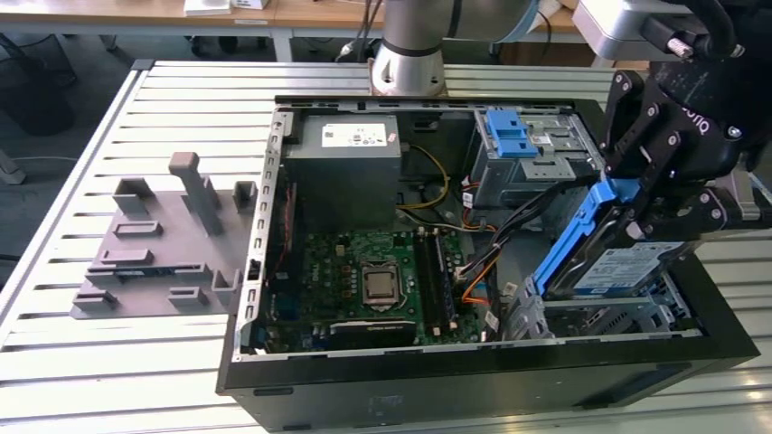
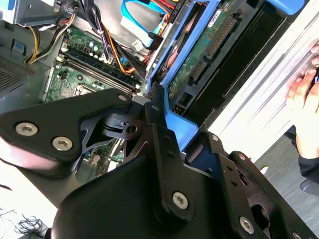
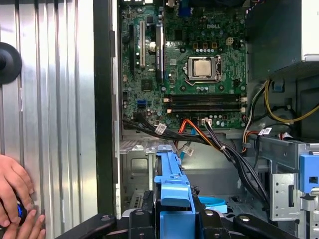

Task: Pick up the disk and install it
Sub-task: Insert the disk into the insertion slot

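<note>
Aluminium slats make up the table (image 1: pixel 72 344) under your rig, and on it the black computer case (image 1: pixel 483 398) lies on its side with the panel off, so every bay can be reached from above. Inside it you can see the green motherboard (image 1: pixel 374 276). Outside the case, toward the exterior view's left, stands the grey holder block (image 1: pixel 157 244) with no drive in it. The blue-latched drive cage (image 1: pixel 531 145) sits at the case's far corner. The disk (image 1: pixel 627 267) is well apart from that block: it hangs tilted over the metal bay (image 1: pixel 616 316) at the case's end on the exterior view's right, lower edge down at the bay and not yet seated. Your gripper (image 1: pixel 645 212) is clamped on the disk's blue bracket (image 3: pixel 172 189), which I judge spares the drive body. 2 hands rest on the table beside the case.
</note>
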Controlling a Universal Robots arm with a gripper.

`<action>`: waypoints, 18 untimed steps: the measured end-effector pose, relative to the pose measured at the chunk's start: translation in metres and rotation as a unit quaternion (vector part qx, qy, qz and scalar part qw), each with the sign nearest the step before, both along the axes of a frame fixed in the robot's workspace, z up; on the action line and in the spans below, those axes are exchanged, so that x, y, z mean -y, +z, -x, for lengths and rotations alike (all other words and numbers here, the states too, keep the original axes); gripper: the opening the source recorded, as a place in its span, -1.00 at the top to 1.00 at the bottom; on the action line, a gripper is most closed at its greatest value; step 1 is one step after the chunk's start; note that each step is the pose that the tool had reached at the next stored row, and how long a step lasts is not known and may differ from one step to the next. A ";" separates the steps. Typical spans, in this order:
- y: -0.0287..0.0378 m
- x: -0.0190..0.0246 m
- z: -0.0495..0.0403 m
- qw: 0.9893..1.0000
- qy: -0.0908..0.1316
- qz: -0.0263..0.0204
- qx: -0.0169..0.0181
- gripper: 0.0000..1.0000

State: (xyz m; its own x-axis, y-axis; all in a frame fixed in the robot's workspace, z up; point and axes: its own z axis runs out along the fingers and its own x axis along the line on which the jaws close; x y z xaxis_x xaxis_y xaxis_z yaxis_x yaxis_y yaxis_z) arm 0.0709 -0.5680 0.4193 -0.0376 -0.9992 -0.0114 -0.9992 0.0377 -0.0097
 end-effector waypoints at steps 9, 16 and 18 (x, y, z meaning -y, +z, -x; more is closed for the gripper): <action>-0.0065 0.0002 0.0000 1.000 0.000 0.000 0.000 0.27; -0.0128 0.0005 0.0000 1.000 0.000 0.000 0.000 0.27; -0.0146 0.0006 0.0000 1.000 0.000 0.000 0.000 0.27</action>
